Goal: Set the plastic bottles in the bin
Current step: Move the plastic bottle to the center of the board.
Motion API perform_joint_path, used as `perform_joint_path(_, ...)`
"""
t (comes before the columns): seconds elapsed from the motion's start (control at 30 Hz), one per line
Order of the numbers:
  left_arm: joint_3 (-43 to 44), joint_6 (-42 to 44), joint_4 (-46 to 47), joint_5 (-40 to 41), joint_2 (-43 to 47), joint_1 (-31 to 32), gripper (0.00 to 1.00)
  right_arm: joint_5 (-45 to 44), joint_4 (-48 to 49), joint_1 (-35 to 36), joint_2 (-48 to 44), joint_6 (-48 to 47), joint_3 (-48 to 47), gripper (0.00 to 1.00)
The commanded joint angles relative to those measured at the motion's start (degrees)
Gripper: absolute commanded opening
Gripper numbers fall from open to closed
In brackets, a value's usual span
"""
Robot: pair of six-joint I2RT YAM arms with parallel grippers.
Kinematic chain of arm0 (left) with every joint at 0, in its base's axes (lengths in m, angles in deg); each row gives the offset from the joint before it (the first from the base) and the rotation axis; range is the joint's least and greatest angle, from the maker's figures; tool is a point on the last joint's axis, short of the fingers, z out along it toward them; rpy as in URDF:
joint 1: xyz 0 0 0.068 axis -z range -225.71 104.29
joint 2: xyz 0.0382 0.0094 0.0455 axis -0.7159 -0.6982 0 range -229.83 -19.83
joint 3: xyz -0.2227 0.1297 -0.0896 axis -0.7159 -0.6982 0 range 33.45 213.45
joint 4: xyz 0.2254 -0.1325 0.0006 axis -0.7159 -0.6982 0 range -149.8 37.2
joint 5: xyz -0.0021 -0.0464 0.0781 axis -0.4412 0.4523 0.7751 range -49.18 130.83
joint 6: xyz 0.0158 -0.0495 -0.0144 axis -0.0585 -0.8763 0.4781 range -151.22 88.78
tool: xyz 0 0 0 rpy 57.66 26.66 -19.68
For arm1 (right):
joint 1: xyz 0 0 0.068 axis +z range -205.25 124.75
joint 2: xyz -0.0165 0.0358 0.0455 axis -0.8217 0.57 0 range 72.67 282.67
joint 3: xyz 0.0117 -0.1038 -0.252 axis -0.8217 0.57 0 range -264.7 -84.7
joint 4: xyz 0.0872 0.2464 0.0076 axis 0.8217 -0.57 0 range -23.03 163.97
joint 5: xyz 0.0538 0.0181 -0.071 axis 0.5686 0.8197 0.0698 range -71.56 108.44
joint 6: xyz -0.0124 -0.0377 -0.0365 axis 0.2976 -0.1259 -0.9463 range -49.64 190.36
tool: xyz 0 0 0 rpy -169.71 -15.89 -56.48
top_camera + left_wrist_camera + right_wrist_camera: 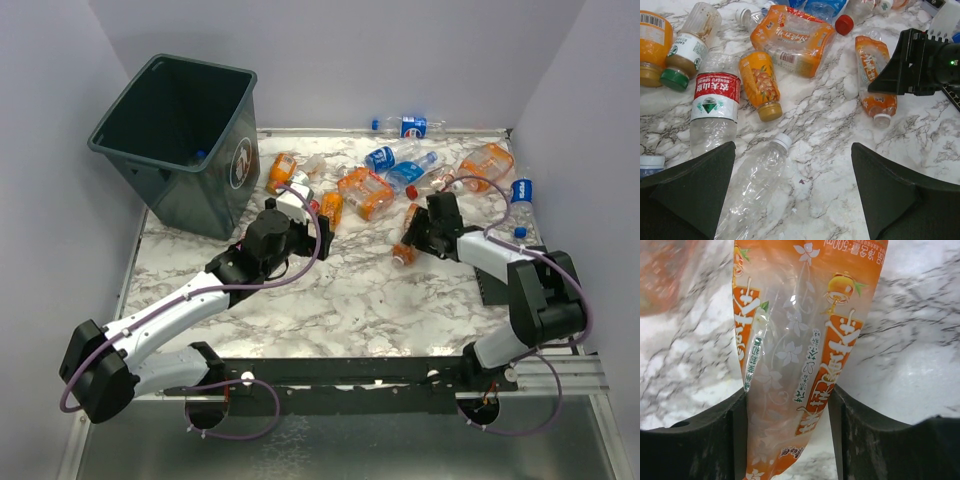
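Many small clear and orange-tinted plastic bottles (365, 192) strewn on white marbled tabletop (350, 300), 12 to 2 o'clock in top view. Large dark green-grey rectangular plastic bin (190, 195) at 10 o'clock. Right gripper (789, 395) clamped on orange-labelled clear bottle (790, 340), which lies on tabletop toward 2 o'clock. Left gripper (792, 147) spread wide, holding nothing, above clear white-capped bottle (757, 190) at its 7 o'clock

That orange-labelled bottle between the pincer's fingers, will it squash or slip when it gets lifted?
Probably light: the orange-labelled bottle looks see-through and empty. Its thin walls look creased, so it may give under the right pincer's squeeze rather than stay stiff. Its glossy surface could be a little slippery.
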Motion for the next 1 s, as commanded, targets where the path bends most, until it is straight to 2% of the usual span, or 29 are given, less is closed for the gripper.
perform_joint_path(0.0, 0.44, 0.57, -1.02, 1.49, 1.67, 0.26, 0.99, -2.34, -3.36, 6.39, -6.89, -7.86, -0.31, 0.49)
perform_joint_path(0.2, 0.46, 0.11, -0.99, 3.41, 2.51, 0.32, 0.99, -9.71, -9.64, 26.61, -18.71, -19.82, -1.97, 0.49)
perform_joint_path(0.33, -0.10, -0.50, -0.86, 8.16, 4.14, 0.31, 0.99, -17.65, -17.79, 37.61, -18.64, -23.51, -4.20, 0.49)
perform_joint_path(0.43, -0.80, -1.28, -0.85, 12.97, 6.04, 0.26, 0.99, -22.00, -20.37, 43.70, -16.40, -24.33, -4.45, 0.49)
perform_joint_path(0.57, -2.08, -1.49, -0.03, 17.04, 8.40, 0.31, 0.99, -23.67, -20.83, 45.90, -13.08, -22.98, -5.42, 0.49)
perform_joint_path(0.8, -2.43, -1.29, 0.03, 16.38, 7.92, 0.31, 0.99, -23.57, -24.21, 45.74, -5.54, -16.95, -8.37, 0.53)
perform_joint_path(0.9, -2.26, -1.27, 0.01, 15.26, 7.01, 0.27, 0.99, -21.91, -27.77, 44.29, -1.88, -12.58, -10.28, 0.63)
perform_joint_path(0.97, -2.25, -1.19, 0.00, 14.54, 6.67, 0.31, 0.99, -21.17, -28.60, 44.19, -1.34, -10.71, -10.33, 0.79)
